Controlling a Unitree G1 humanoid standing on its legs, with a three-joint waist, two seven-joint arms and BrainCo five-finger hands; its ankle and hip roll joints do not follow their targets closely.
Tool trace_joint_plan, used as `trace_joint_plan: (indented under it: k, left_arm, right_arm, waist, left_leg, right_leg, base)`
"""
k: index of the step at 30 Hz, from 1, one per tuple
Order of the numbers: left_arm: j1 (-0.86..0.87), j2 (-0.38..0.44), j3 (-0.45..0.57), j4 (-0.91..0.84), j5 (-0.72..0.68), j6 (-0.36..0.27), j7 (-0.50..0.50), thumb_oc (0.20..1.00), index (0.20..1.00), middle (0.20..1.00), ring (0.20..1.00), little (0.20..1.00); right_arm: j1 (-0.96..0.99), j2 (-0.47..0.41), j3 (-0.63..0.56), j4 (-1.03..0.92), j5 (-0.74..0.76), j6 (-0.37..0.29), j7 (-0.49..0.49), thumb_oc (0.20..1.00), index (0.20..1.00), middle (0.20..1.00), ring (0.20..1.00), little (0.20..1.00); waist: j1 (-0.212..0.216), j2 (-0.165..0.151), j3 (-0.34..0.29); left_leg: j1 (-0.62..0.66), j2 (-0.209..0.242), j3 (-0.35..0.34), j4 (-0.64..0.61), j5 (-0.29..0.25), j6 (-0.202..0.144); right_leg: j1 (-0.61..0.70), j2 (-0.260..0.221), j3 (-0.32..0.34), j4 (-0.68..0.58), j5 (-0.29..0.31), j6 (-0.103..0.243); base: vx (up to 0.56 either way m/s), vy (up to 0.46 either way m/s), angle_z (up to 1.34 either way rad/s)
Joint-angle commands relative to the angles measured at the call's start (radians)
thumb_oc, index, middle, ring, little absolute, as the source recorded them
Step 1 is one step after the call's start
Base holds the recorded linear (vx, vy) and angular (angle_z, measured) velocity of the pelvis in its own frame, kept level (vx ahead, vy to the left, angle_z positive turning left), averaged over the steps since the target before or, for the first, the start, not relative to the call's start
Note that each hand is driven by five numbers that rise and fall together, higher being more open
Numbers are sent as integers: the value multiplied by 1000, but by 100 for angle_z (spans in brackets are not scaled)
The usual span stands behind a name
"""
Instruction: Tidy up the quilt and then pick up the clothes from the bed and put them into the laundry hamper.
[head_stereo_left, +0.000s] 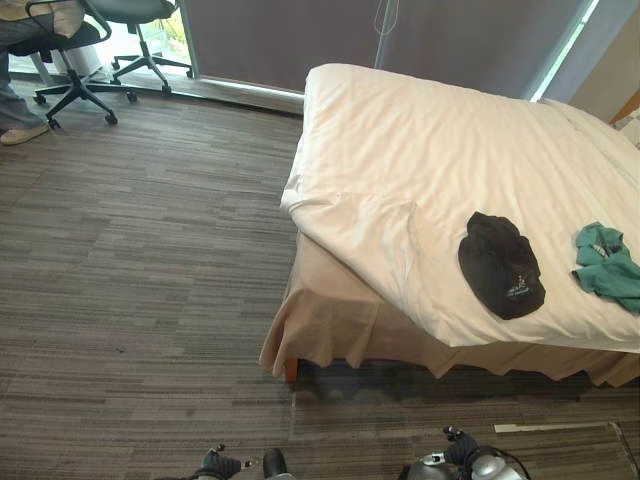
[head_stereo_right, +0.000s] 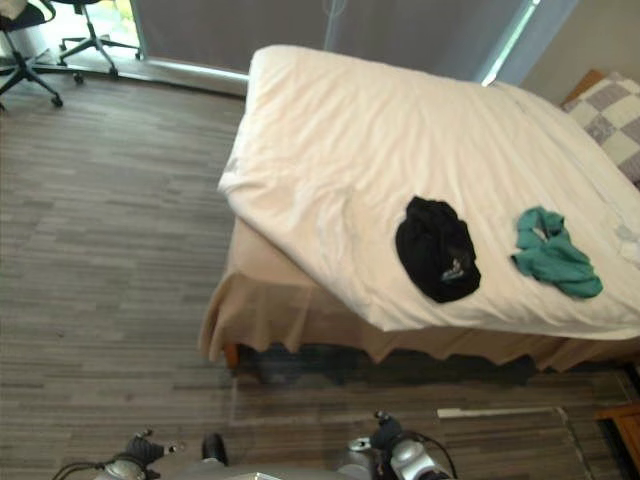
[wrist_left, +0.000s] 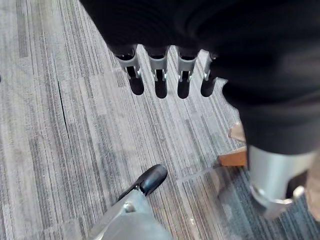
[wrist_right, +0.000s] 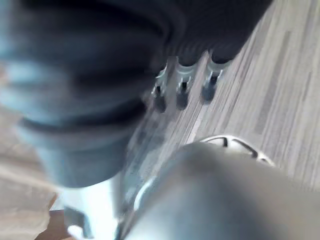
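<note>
1. the bed (head_stereo_left: 330, 330) takes up the 12 to 3 o'clock part of the head views, and the cream quilt (head_stereo_left: 420, 170) lies spread over it. the quilt looks mostly flat, with a rumpled fold at the near corner, where it sits skewed and leaves the tan bed skirt (head_stereo_left: 330, 320) bare below.
2. the grey wood-look floor (head_stereo_left: 130, 260) runs from 6 to 11 o'clock. office chairs (head_stereo_left: 100, 35) and a seated person's leg and shoe (head_stereo_left: 20, 125) are at 11 o'clock.
3. a black garment (head_stereo_left: 501, 266) lies bunched on the quilt near the bed's front edge, at about 3 o'clock. a small pale mark on it is too small to read.
4. a teal garment (head_stereo_left: 607, 265) lies crumpled just beyond it, apart from it, at the far 3 o'clock edge. i see no writing on it.
5. the left robot hand (wrist_left: 160, 75) hangs over the floor with its fingers straight, released and empty.
6. the right robot hand (wrist_right: 182, 85) also hangs over the floor, fingers relaxed, grasping nothing.
7. judgement: the quilt step is in hand. to do it well, step closer, take the skewed near corner, pull it square and smooth the fold without dragging the clothes.
</note>
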Motion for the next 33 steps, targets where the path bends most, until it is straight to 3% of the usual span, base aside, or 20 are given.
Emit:
trace_joint_plan:
  k: [1,2,3,4,7,12,13,15,18,21,23,25,26,27,33]
  left_arm:
    - [-10,-14,-3,22,21,-14,3,1000,1000,1000,1000,1000]
    - [-15,-14,-7,24,30,-12,2,1000,1000,1000,1000,1000]
    - [-18,-14,-12,33,42,-11,0,1000,1000,1000,1000,1000]
    - [-18,-14,-12,34,42,-12,0,1000,1000,1000,1000,1000]
    - [-2,-21,-12,30,59,-16,-7,1000,1000,1000,1000,1000]
    - [18,-43,-11,20,54,-22,-3,1000,1000,1000,1000,1000]
    - [12,-50,-22,8,55,-31,1,1000,1000,1000,1000,1000]
    - [2,-52,-31,-3,56,-33,6,1000,1000,1000,1000,1000]
    - [-25,-49,-4,-49,-12,-55,46,1000,1000,1000,1000,1000]
    - [-21,-30,65,-55,-75,-62,82,1000,1000,1000,1000,1000]
    - [-3,58,206,-208,-187,-110,167,1000,1000,1000,1000,1000]
    - [6,104,247,-293,-197,-129,186,1000,1000,1000,1000,1000]
    - [5,217,295,-405,-157,-148,223,1000,1000,1000,1000,1000]
    - [6,218,296,-407,-157,-147,223,1000,1000,1000,1000,1000]
    - [-1,482,333,-931,105,-157,213,1000,1000,1000,1000,1000]
  right_arm:
    - [9,-9,-27,-9,25,-13,-13,1000,1000,1000,1000,1000]
    - [12,-7,-34,-5,33,-10,-9,1000,1000,1000,1000,1000]
    - [19,-4,-37,1,43,-7,-7,1000,1000,1000,1000,1000]
    - [19,-4,-37,0,43,-7,-7,1000,1000,1000,1000,1000]
    - [33,-9,-41,0,33,-3,1,1000,1000,1000,1000,1000]
    - [47,-39,-37,22,23,-5,0,1000,1000,1000,1000,1000]
    - [38,-54,-26,30,11,-5,0,1000,1000,1000,1000,1000]
    - [35,-63,-22,30,5,-6,-1,1000,1000,1000,1000,1000]
    - [35,-91,-18,27,-20,-8,-15,1000,1000,1000,1000,1000]
    - [53,-90,-35,37,-23,-8,-28,1000,1000,1000,1000,1000]
    - [94,-84,-68,11,-6,-19,-40,1000,1000,1000,1000,1000]
    - [115,-79,-71,-14,-5,-26,-40,1000,1000,1000,1000,1000]
    - [157,-75,-56,-70,-27,-37,-32,1000,1000,1000,1000,1000]
    - [157,-74,-55,-71,-27,-36,-32,1000,1000,1000,1000,1000]
    - [227,-92,-64,-129,-50,-45,2,1000,1000,1000,1000,1000]
  waist:
    - [-15,12,-4]
    - [-27,7,-8]
    - [-26,7,-10]
    - [-26,7,-10]
    - [-20,-3,-28]
    - [-36,36,-44]
    - [-33,46,-33]
    - [-32,49,-25]
    - [-10,43,-4]
    - [-4,48,-13]
    - [-11,53,-22]
    - [-12,55,-24]
    - [-19,58,-23]
    - [-20,55,-25]
    - [-36,69,-25]
  left_leg:
    - [44,35,-57,4,-42,-111]
    - [55,41,-73,1,-48,-123]
    - [78,64,-73,4,-58,-139]
    - [79,65,-73,4,-58,-140]
    - [116,54,-42,21,-83,-140]
    - [135,62,-45,86,-111,-151]
    - [117,64,-77,162,-93,-167]
    - [96,65,-105,189,-77,-178]
    - [11,0,-219,111,-107,-153]
    - [24,-2,-209,85,-98,-143]
    - [61,-5,-181,52,-88,-142]
    - [80,-5,-170,40,-86,-142]
    - [118,0,-150,19,-88,-146]
    - [115,-3,-150,18,-84,-145]
    - [143,-4,-133,8,-94,-146]
  right_leg:
    - [142,72,89,-378,85,-4]
    - [122,83,147,-425,108,-4]
    - [117,84,159,-449,147,-4]
    - [118,84,159,-450,148,-4]
    - [152,75,76,-456,130,-4]
    - [189,116,65,-512,83,-6]
    - [193,130,66,-524,72,-17]
    - [191,132,67,-524,66,-21]
    - [202,141,92,-524,40,-25]
    - [216,146,92,-524,35,-26]
    - [225,144,95,-524,41,-21]
    - [230,143,99,-523,42,-19]
    - [243,146,106,-520,39,-14]
    - [240,143,106,-521,42,-14]
    - [244,139,114,-518,45,-4]
  base:
    - [251,-157,48]
    - [395,-309,55]
    - [256,-252,47]
    - [184,-191,55]
    - [220,-108,48]
    - [188,-68,-27]
    - [37,-28,-23]
    - [22,-20,-29]
    - [52,0,-21]
    - [88,31,-24]
    - [84,54,-57]
    - [64,29,-23]
    - [65,25,5]
    - [49,16,-1]
    - [24,-1,-8]
